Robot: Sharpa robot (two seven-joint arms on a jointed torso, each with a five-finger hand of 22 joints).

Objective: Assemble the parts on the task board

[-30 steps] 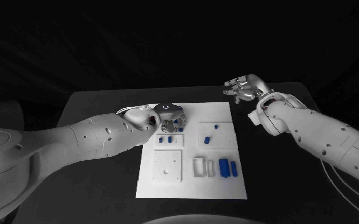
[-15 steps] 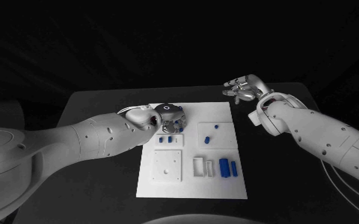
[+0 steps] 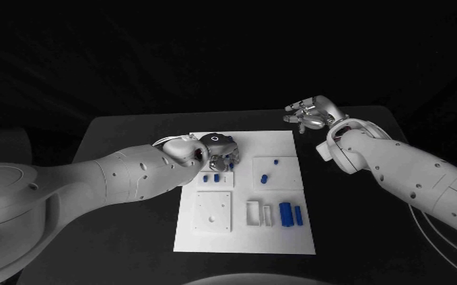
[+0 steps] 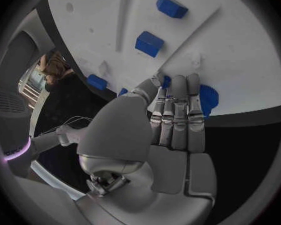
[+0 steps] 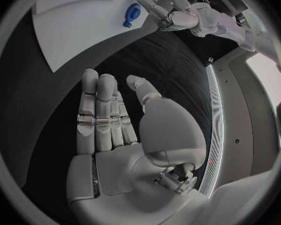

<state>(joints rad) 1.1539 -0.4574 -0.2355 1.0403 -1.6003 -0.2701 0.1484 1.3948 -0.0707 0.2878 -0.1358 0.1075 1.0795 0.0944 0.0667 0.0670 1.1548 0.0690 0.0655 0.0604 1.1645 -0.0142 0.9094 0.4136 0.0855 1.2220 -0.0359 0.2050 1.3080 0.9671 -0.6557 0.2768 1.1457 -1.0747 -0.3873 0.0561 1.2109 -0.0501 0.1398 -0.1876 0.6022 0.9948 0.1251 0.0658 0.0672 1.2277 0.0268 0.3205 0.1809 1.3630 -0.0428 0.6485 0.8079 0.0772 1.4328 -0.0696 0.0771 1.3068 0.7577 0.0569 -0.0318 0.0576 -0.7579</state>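
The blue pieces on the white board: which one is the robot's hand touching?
The small blue piece between the left hand's thumb and index finger. Its fingers rest against it; the other blue pieces lie apart, untouched.

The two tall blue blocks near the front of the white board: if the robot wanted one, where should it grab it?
Probably by its long sides, from straight above. The blue blocks lie flat on the white board, side by side with a narrow gap, so fingers would likely pinch across one block's width near its middle. The right hand, open beyond the board's far corner, looks farther than the left hand, which is over the board's far end.
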